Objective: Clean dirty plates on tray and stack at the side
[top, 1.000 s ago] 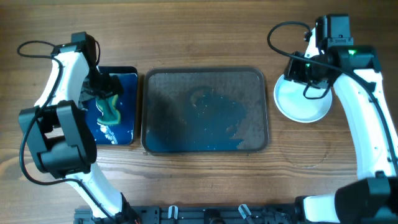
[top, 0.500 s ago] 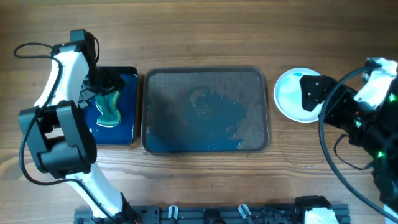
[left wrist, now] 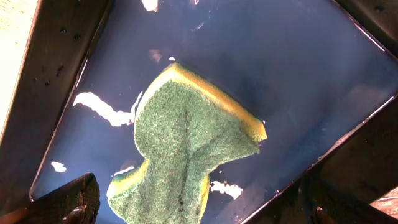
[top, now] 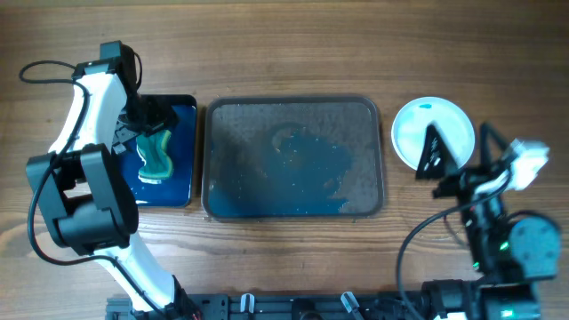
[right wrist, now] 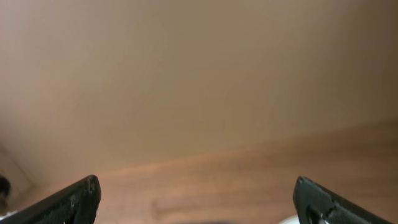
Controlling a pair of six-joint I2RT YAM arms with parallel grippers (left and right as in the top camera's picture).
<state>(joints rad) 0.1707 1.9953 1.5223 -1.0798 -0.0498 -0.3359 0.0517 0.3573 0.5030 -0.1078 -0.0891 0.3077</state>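
A white plate (top: 455, 124) with a small teal mark lies on the wood right of the tray; I cannot tell how many plates lie under it. The dark grey-brown tray (top: 293, 111) holds no plates, only blue smears. My right gripper (top: 437, 164) is open and empty, its dark finger overlapping the plate's near edge; its wrist view (right wrist: 196, 196) shows a blurred plain wall above the wood, with a bit of the plate's edge. My left gripper (top: 153, 124) is open above a green and yellow sponge (top: 157, 153), which lies loose between the spread fingers (left wrist: 199, 199) in the wrist view (left wrist: 186, 143).
The sponge lies in a small blue tray (top: 182, 178) with a black rim, left of the big tray and wet with white foam patches (left wrist: 102, 109). A faint round ring mark (top: 436, 213) shows on the wood in front of the plate.
My right arm has pulled away from behind the plate to the table's front right, leaving the plate uncovered. The left arm and sponge have barely moved.
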